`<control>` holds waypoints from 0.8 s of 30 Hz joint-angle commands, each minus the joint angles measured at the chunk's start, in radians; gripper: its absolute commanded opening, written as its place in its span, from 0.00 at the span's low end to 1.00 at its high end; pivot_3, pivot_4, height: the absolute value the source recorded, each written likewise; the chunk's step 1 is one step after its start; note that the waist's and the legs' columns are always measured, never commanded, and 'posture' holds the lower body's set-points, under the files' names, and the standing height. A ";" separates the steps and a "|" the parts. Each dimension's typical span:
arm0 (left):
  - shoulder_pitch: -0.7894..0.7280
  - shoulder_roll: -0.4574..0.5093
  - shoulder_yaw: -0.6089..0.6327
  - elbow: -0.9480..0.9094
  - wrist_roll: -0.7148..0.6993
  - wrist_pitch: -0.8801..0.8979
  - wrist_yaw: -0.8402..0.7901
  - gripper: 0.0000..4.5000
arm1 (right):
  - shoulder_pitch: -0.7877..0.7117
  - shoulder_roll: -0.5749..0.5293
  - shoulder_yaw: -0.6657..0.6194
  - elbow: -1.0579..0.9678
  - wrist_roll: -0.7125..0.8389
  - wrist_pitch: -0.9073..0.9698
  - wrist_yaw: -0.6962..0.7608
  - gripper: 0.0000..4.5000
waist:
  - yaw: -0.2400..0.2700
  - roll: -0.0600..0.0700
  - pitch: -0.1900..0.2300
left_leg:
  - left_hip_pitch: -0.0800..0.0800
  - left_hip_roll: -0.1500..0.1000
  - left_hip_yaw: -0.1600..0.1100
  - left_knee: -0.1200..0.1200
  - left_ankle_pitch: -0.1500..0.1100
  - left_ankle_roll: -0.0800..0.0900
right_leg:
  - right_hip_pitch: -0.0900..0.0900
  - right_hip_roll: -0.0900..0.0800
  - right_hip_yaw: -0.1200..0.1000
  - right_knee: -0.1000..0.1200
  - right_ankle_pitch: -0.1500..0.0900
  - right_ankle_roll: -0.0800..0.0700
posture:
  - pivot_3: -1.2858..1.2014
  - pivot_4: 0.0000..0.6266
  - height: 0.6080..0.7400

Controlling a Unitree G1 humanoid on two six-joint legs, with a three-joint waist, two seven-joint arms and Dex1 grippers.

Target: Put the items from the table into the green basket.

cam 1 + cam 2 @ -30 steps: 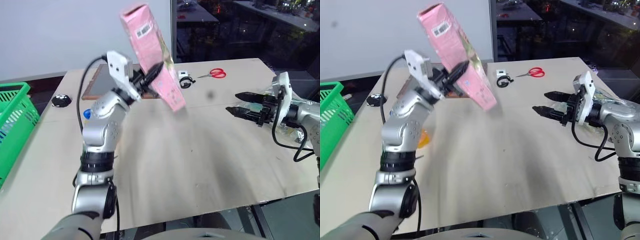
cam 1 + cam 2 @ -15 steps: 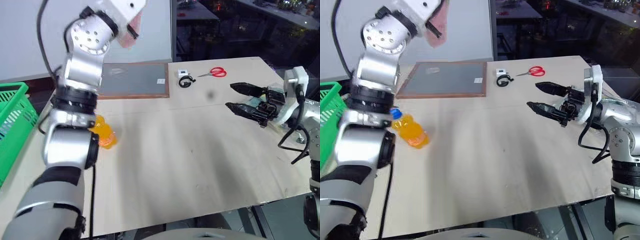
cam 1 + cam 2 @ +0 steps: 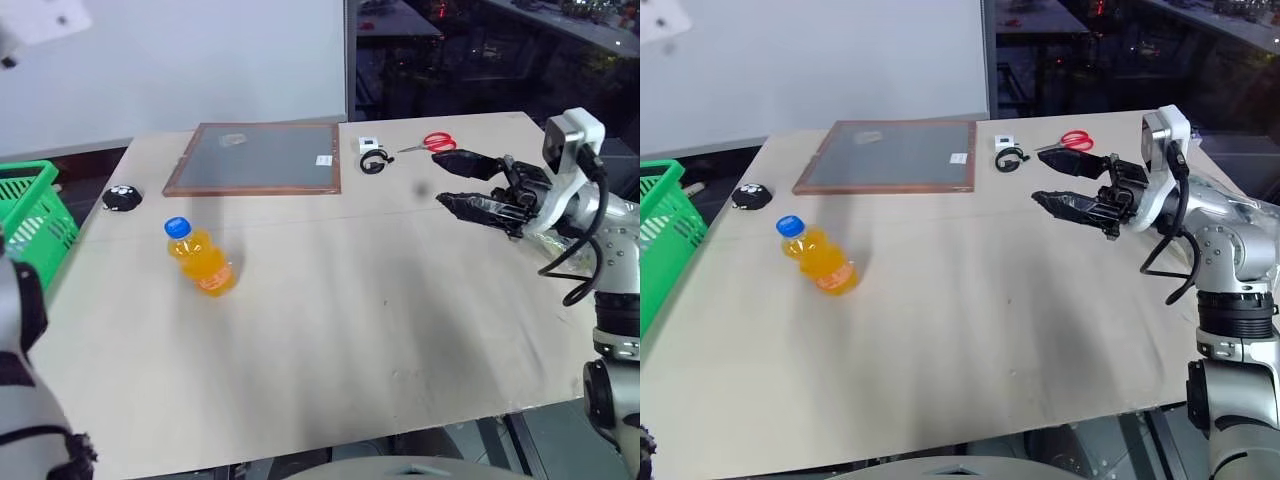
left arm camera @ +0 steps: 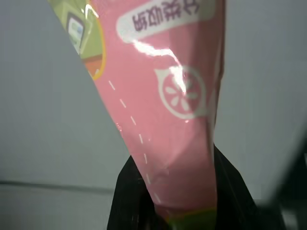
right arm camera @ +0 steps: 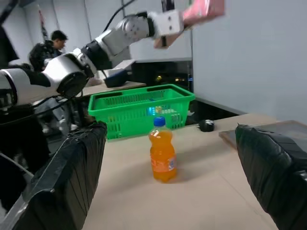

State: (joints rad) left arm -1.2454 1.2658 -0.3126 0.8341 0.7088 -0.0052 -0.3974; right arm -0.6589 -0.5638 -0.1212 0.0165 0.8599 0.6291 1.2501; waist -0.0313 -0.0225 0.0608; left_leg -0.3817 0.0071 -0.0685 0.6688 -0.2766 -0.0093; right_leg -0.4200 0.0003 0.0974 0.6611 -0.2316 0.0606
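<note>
At the far left, beside the table's edge, the green basket [image 3: 30, 215] is seen: bright plastic with open lattice sides and a thick rolled rim, set low off the table corner, presumably so that items can be lowered into it from above. In the right wrist view the left gripper [image 5: 165, 21] is held high in the air above and behind the basket, and the pink carton [image 4: 163, 96] is clamped between its black fingers about its middle. The carton is glossy, flat-sided card, printed with a white citrus-slice emblem and a dashed line. It is judged to be held about its middle so that it can drop into the basket.

Further right, a small black round object [image 3: 121, 198] lies near the table's left edge. Close by, the orange-drink bottle [image 3: 199, 258] stands upright on the pale matte tabletop [image 3: 350, 330], well apart from the basket; it is smooth, rounded clear plastic with a blue screw cap.

Behind it, a flat grey board [image 3: 258, 158] with a thin wood frame lies against the back edge. Red-handled scissors [image 3: 430, 144] rest further right.

At the right, the right gripper [image 3: 458, 180] hovers above the table with its two tapered black fingers spread wide apart and nothing between them. Crinkly clear plastic [image 3: 1248, 213] is glimpsed behind that arm.
</note>
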 commanded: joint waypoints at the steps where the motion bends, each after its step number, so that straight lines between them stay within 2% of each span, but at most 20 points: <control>1: 0.069 0.092 0.095 -0.112 -0.025 0.062 -0.036 0.06 | -0.028 0.000 -0.006 -0.012 0.000 -0.010 0.015 1.00 | 0.009 -0.002 0.000 | -0.001 0.000 -0.001 0.000 0.000 0.000 | 0.000 0.000 -0.001 0.000 0.000 0.000 | 0.58 0.00 1.00; 6: 0.381 0.200 0.263 -0.296 -0.100 0.226 -0.100 0.06 | -0.028 0.011 -0.001 -0.019 0.002 -0.001 0.015 1.00 | 0.030 -0.002 0.000 | -0.001 0.000 -0.003 0.000 0.000 0.000 | 0.000 -0.001 -0.003 0.001 0.000 0.000 | 0.58 0.00 1.00; 8: 0.554 0.233 0.366 -0.339 -0.129 0.281 -0.103 0.06 | -0.031 0.012 0.003 -0.015 -0.002 0.001 0.015 1.00 | 0.040 -0.002 0.000 | 0.000 0.000 -0.005 0.000 0.000 0.000 | 0.000 -0.001 -0.005 0.002 0.000 0.000 | 0.58 0.00 1.00; 14: 0.924 0.251 0.658 -0.361 -0.149 0.353 -0.075 0.06 | -0.035 0.011 0.010 -0.009 -0.001 0.009 0.024 1.00 | 0.049 -0.003 -0.001 | 0.002 0.001 -0.007 0.000 0.000 -0.001 | 0.001 -0.001 -0.008 0.004 0.000 -0.001 | 0.59 0.00 1.00; 17: 1.011 0.229 0.717 -0.295 -0.177 0.310 -0.018 0.06 | -0.035 0.016 0.019 -0.003 -0.009 0.007 0.031 1.00 | 0.055 -0.003 -0.001 | 0.003 0.001 -0.007 0.000 0.000 -0.001 | 0.003 -0.001 -0.009 0.003 0.000 -0.001 | 0.59 0.00 1.00; 24: 1.019 0.191 0.663 -0.127 -0.256 0.197 0.068 0.06 | -0.034 0.017 0.012 0.002 -0.017 0.002 0.035 1.00 | 0.084 -0.002 -0.002 | 0.003 0.000 -0.008 0.000 0.001 -0.001 | 0.004 -0.001 -0.011 0.002 0.001 -0.002 | 0.59 0.00 1.00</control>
State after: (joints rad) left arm -0.2074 1.4349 0.3442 0.6949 0.4655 0.2172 -0.3681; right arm -0.6754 -0.5423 -0.0889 0.0231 0.8376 0.6407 1.2791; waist 0.0531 -0.0248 0.0590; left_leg -0.3788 0.0074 -0.0766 0.6688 -0.2758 -0.0108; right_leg -0.4159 -0.0012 0.0862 0.6632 -0.2310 0.0589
